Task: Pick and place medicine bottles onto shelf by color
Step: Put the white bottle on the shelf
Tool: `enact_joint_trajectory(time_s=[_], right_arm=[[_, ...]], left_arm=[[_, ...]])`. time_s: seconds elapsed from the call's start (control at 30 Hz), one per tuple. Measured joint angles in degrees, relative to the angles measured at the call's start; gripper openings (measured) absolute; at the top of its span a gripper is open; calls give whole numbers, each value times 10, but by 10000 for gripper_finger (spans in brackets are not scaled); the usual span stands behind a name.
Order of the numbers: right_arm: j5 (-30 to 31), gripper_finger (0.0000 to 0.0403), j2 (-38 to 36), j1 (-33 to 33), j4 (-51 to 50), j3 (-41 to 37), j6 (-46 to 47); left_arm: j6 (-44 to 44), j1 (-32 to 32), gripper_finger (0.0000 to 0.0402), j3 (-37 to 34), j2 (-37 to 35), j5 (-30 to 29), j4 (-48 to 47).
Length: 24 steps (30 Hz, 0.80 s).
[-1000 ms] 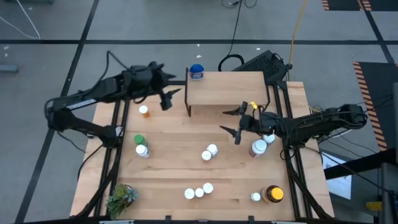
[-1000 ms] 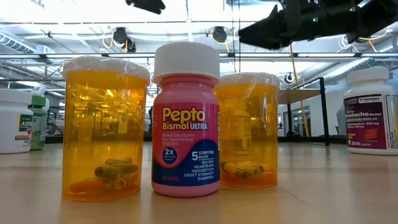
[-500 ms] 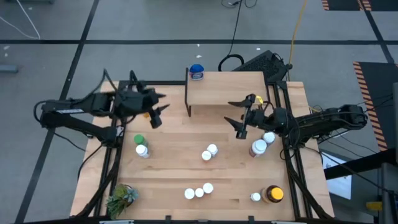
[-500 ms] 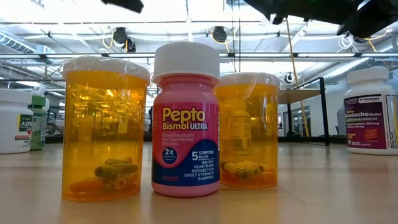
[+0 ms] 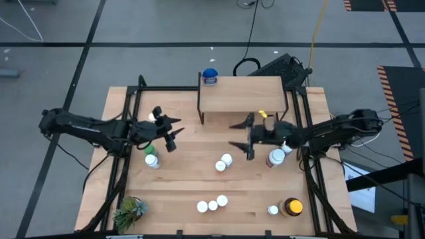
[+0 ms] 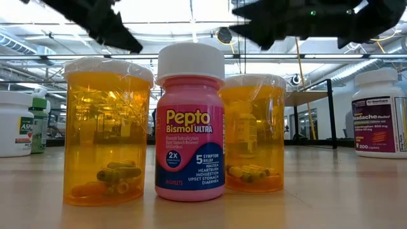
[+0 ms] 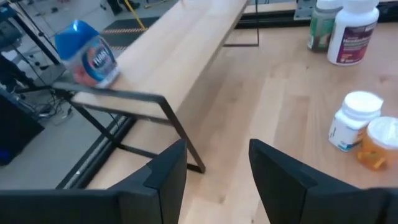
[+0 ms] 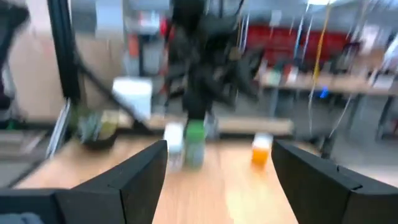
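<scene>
Medicine bottles of white and orange plastic (image 5: 224,162) stand scattered across the wooden tabletop (image 5: 192,179); one blue-capped bottle (image 5: 210,77) sits at the far left corner of the light-wood shelf (image 5: 242,93). They look light, rigid and smooth, best gripped round the body under the cap. Left gripper (image 5: 171,131) and right gripper (image 5: 240,135) both hover open and empty over the tabletop's middle.

The shelf (image 5: 242,95), a light-wood board on thin black legs, stands at the desk's far edge. One blue-capped bottle (image 5: 210,77) sits upright on its left far corner. The other bottles stand upright on the desk: a green-capped one (image 5: 148,149) and a white one (image 5: 152,160) near the left edge, three white-capped ones (image 5: 212,204) near the front edge, and an amber jar (image 5: 291,208) in the front right corner.
</scene>
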Motion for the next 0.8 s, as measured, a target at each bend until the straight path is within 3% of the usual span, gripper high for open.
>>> enact_joint_trajectory(time_s=[0.23, 0.33, 0.43, 0.57, 0.73, 0.8], right_arm=[[65, 286, 29, 38, -304, 123, 16], [81, 286, 22, 42, -380, 164, 32], [88, 286, 16, 41, -408, 170, 54], [88, 286, 14, 45, -408, 154, 76], [88, 286, 14, 52, -404, 130, 83], [89, 286, 14, 55, -407, 120, 83]], left_arm=[[-27, 0, 177, -90, 1, 9, 92], [-41, 0, 178, -105, 1, 10, 91], [-48, 3, 187, -105, 1, 6, 91], [-66, 19, 227, -89, 15, 34, 94], [-133, 56, 289, -62, 47, 4, -18], [-176, 71, 307, -55, 52, 22, -41]])
